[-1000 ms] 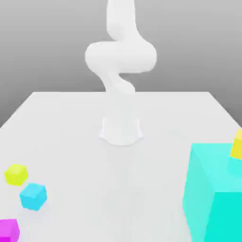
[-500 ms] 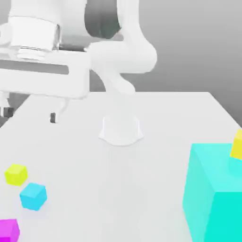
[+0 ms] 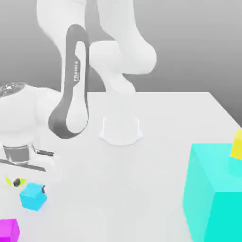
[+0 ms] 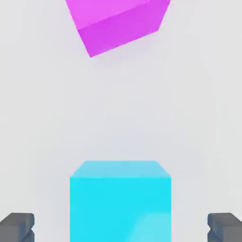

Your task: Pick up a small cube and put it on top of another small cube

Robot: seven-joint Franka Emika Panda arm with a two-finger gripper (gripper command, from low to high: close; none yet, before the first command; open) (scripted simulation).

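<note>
The small sky-blue cube (image 3: 33, 196) sits near the front of the white table (image 3: 165, 113), on the exterior view's left. My gripper (image 3: 30, 185) hangs just above it, open, with a dark fingertip on either side. In the hand view the same cube (image 4: 120, 201) lies between the two fingertips (image 4: 17, 227), with a clear gap on each side and nothing held. A small magenta cube (image 3: 8, 230) lies close by, also seen from the hand (image 4: 118, 21). Only a sliver of a small yellow-green cube (image 3: 7, 179) peeks out from behind the hand.
A huge turquoise cube (image 3: 215, 194) fills the front corner on the exterior view's right, with a small yellow cube (image 3: 237, 144) resting on its top face. The arm's round base (image 3: 121, 130) stands mid-table, and the arm bends low over the left side.
The arm has swung down and toward the exterior view's left front, bringing the open hand over the sky-blue cube. The hand now covers most of the yellow-green cube.
</note>
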